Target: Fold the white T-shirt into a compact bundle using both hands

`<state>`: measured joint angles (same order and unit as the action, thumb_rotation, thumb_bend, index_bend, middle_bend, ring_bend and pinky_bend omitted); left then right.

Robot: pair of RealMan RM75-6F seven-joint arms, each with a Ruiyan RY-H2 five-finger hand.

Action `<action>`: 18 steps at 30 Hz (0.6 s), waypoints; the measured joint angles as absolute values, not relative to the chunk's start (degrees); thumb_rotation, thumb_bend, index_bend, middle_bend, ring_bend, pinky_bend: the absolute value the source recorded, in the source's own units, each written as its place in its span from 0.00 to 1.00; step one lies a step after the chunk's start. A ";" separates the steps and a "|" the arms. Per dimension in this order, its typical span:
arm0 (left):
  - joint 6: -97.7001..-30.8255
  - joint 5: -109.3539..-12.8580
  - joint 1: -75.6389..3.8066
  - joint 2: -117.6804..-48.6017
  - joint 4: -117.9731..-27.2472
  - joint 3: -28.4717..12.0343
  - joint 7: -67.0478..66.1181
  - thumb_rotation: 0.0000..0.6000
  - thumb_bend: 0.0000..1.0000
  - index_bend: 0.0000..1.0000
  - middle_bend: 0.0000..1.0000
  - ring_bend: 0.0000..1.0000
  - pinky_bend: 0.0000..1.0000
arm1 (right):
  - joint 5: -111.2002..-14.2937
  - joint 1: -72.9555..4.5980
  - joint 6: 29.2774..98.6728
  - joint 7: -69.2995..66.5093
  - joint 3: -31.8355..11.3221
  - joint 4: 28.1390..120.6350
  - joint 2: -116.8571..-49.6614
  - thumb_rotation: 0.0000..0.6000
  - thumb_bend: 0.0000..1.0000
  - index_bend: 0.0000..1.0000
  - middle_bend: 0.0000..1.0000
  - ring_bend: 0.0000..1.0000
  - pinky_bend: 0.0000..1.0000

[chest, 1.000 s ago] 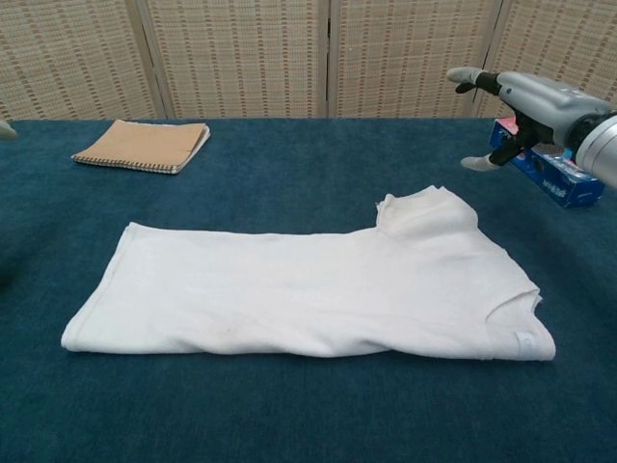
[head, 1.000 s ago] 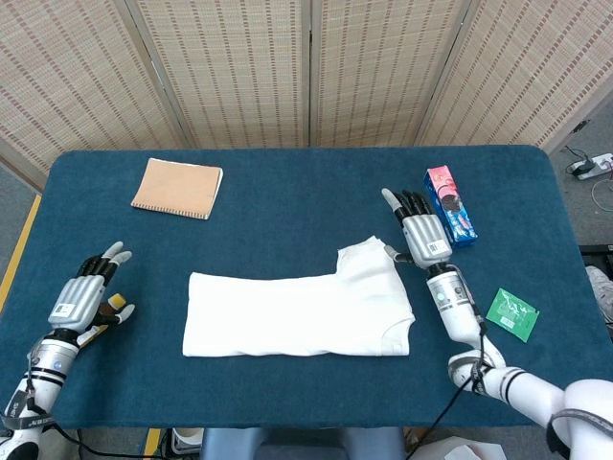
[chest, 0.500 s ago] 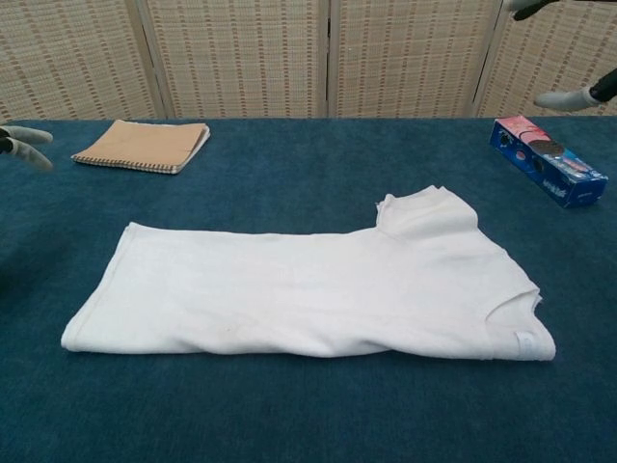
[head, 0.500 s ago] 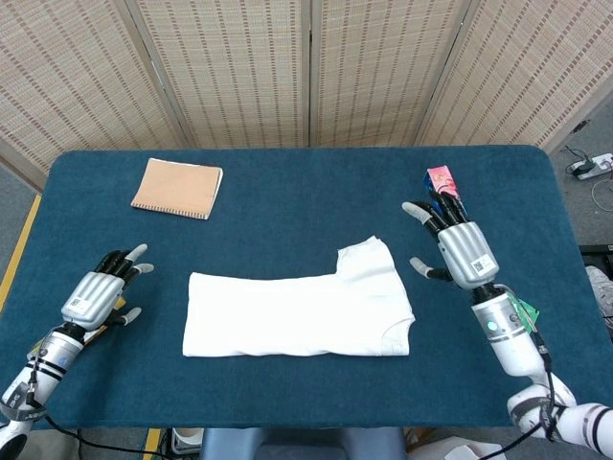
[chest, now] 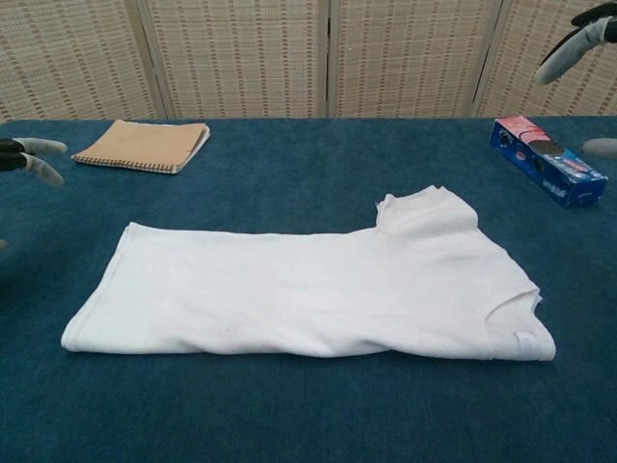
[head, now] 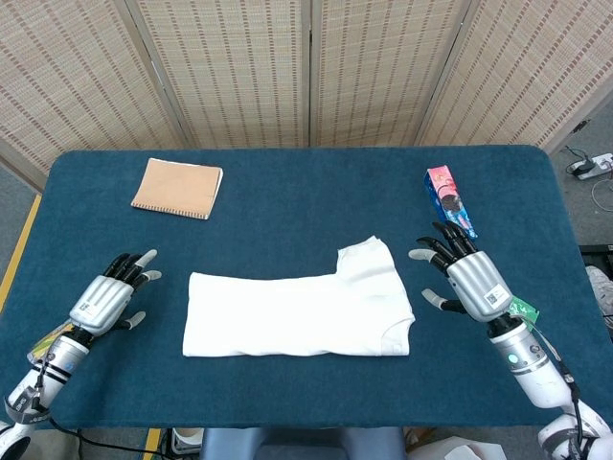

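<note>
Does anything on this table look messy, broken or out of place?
Nothing stands out. The white T-shirt lies flat, folded lengthwise, one sleeve sticking out; the notebook and snack box sit undisturbed.

No text, number or brand can be read in either view. The blue box, behind and to the right of the shirt, carries printing and round cookie pictures along its face, but the lettering is too small and blurred to make out. The green packet just right of the shirt's collar end is mostly hidden. A small round mark near the shirt's collar shows no legible characters.
</note>
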<state>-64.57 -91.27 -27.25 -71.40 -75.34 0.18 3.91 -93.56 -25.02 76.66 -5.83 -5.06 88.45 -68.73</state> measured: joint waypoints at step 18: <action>-68.75 -101.48 -31.59 -84.62 -52.84 3.77 7.53 1.00 0.24 0.25 0.00 0.00 0.00 | -93.77 -23.18 78.80 -4.95 -4.68 90.76 -67.75 1.00 0.19 0.34 0.23 0.04 0.00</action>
